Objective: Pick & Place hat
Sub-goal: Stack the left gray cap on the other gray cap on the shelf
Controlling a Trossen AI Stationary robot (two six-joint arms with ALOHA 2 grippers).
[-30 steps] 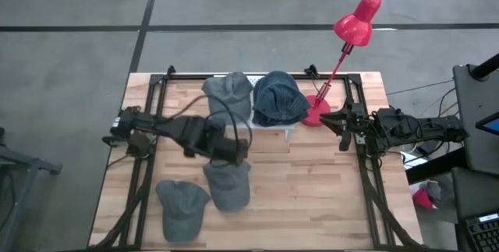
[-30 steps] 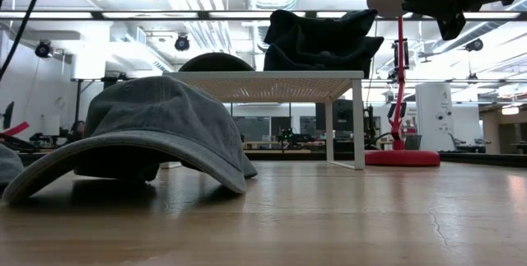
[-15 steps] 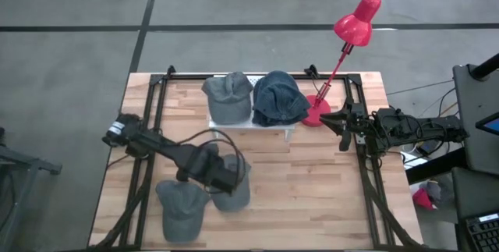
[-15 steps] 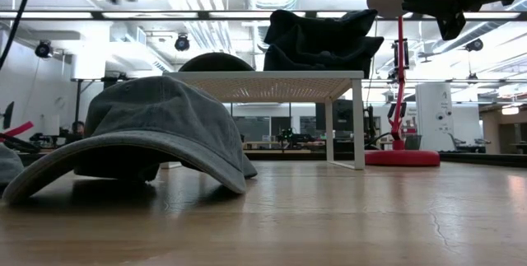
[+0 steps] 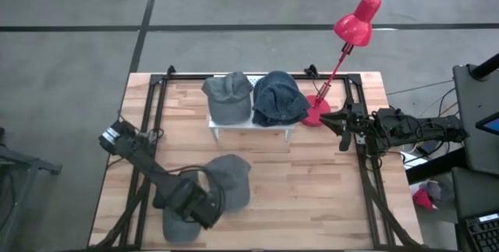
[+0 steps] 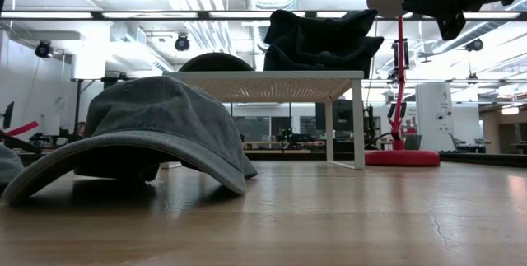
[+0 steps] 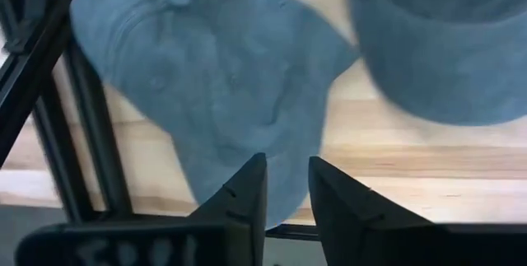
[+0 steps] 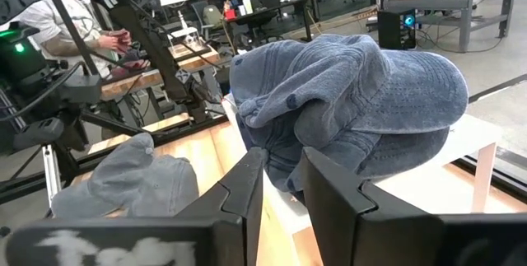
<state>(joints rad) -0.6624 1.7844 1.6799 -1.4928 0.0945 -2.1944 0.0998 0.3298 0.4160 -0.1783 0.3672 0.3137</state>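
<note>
Lying flat on table (image 5: 312,189), gray-blue hat (image 7: 216,77), soft, wrinkled.

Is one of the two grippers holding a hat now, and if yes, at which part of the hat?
Neither holds one. The left gripper hangs over the grey cap with an empty gap between its fingers; the right gripper is empty beside the shelf.

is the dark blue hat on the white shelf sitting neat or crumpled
Crumpled. The dark blue hat on the white shelf shows folds, its crown slumped.
</note>
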